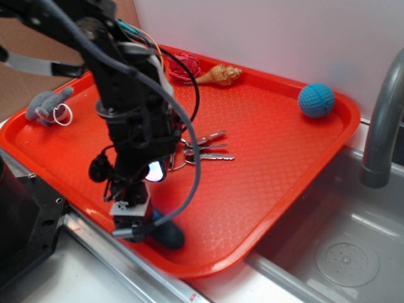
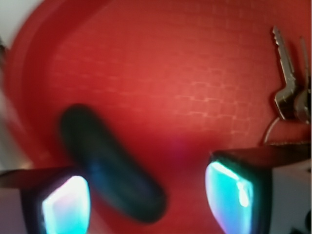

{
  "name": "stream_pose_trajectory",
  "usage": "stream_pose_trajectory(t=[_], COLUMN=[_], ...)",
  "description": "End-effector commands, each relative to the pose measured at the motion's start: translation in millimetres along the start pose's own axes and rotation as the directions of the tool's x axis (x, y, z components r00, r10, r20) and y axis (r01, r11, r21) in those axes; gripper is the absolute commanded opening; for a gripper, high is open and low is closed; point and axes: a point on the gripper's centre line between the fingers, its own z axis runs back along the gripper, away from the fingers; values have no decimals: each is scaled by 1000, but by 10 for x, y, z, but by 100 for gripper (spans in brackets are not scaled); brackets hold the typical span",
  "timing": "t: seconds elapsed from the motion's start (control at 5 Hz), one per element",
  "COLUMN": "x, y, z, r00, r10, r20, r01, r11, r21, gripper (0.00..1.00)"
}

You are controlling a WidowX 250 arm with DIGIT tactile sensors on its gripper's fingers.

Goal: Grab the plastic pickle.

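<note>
The plastic pickle is a smooth dark teal-green capsule lying on the red tray, slanting from upper left to lower right. In the exterior view it lies near the tray's front rim, partly hidden by the arm. My gripper is open, its two glowing pads apart; the pickle's lower end sits between them, about midway. In the exterior view the gripper points down right over the pickle. I cannot tell whether a pad touches it.
A bunch of keys lies mid-tray, also at the right in the wrist view. A light-blue ball, a shell, a red knitted thing and a grey toy sit along the tray's edges. A sink and faucet stand right.
</note>
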Motion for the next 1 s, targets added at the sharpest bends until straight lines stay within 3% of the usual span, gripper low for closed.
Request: stream_pose_trajectory(t=[0.0, 0.2, 0.4, 0.6, 0.8], x=[-25, -32, 122, 239, 246], y=[-94, -109, -152, -204, -220], z=[-61, -92, -219, -274, -254], r00=[994, 989, 954, 934, 942], r10=[-98, -133, -294, -358, -335], r20=[47, 70, 53, -10, -6], r01=[97, 130, 289, 358, 335], r11=[995, 990, 954, 933, 942], r21=[33, 49, 87, 39, 2], gripper=[100, 100, 100, 100, 0])
